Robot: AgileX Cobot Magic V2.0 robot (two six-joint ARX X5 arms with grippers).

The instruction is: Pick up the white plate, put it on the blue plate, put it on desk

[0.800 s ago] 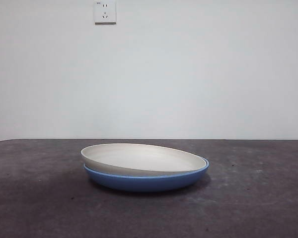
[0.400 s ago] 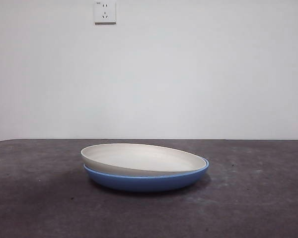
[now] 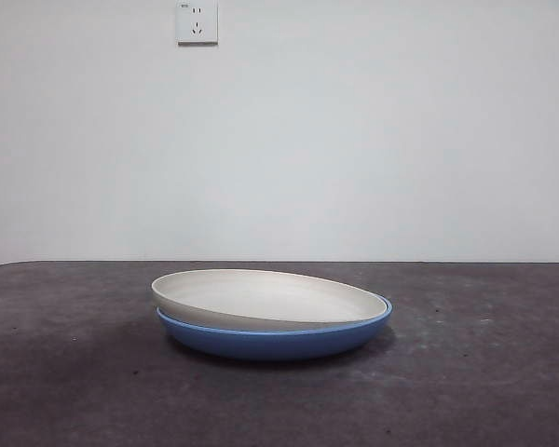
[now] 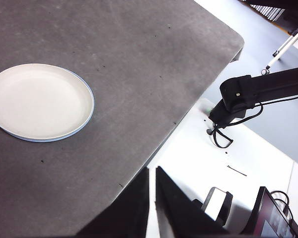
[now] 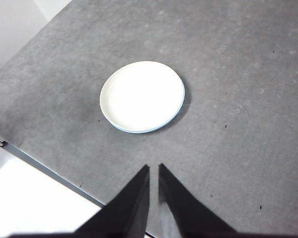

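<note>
While the white plate [image 3: 265, 296] sits nested inside the blue plate [image 3: 278, 339] near the middle of the desk [image 3: 484, 391], neither arm is at work on it. The stacking step looks done, so the step in hand appears to be the last one: lifting the white plate out and setting it down on the bare tabletop.

The white plate does not lie level. In the front view its left rim rides above the blue rim, while on the right it drops inside, so that a thin blue edge shows there. It holds nothing, and the blue plate holds only the white one.

The left gripper [image 4: 152, 208] hangs high over the desk's edge, well apart from the stack, its two jaws almost closed with only a slim gap and nothing between them. The right gripper [image 5: 154, 198] is likewise raised above the desk, well apart from the plates, its jaws nearly together and empty.

The next move probably calls for one gripper to spread its jaws, descend to the raised left rim, pinch that lip, and lift without dragging the blue plate along. The smooth low rim may slip, so a firm bite seems needed.
</note>
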